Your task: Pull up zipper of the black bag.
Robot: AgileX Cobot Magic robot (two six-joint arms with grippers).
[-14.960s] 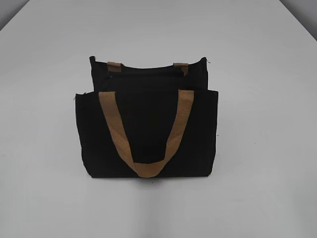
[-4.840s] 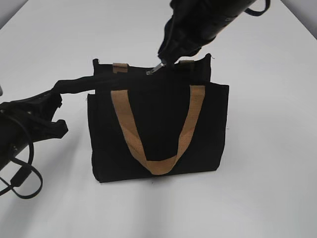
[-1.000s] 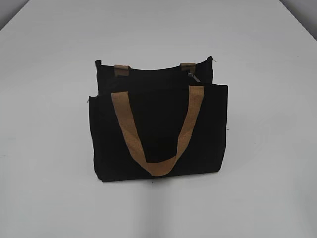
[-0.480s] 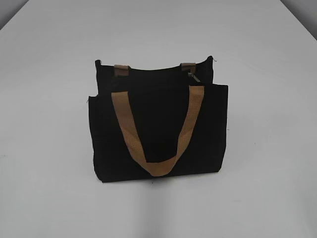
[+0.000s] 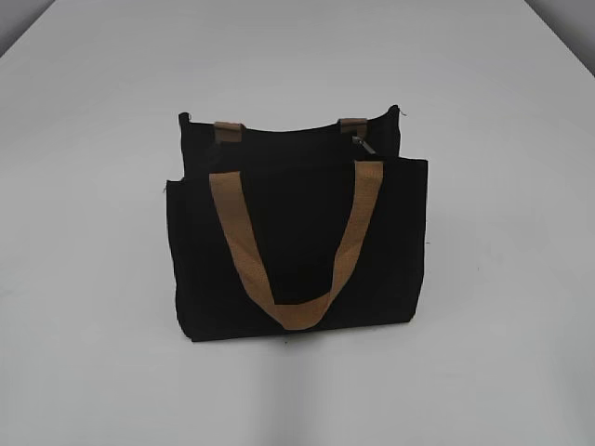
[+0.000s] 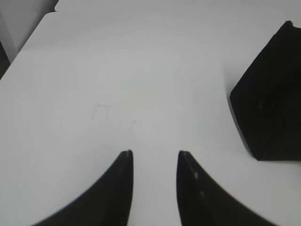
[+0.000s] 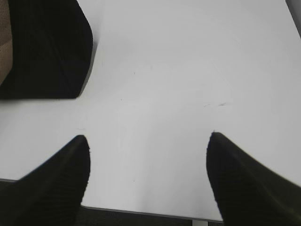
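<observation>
Black bag (image 5: 297,242) upright mid-worktop (image 5: 502,279), zipper (image 5: 279,139) pull tab (image 5: 363,145) at its right end.
I see my left hand (image 6: 155,157) narrowly parted, my right hand (image 7: 148,141) spread wide, both empty, off the bag.

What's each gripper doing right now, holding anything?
Left gripper: open with a narrow gap, holding nothing, over bare table beside the bag.
Right gripper: wide open, holding nothing.

black bag (image 5: 297,251) upright on white table (image 5: 502,279), zipper (image 5: 363,145) pull at right end
</observation>
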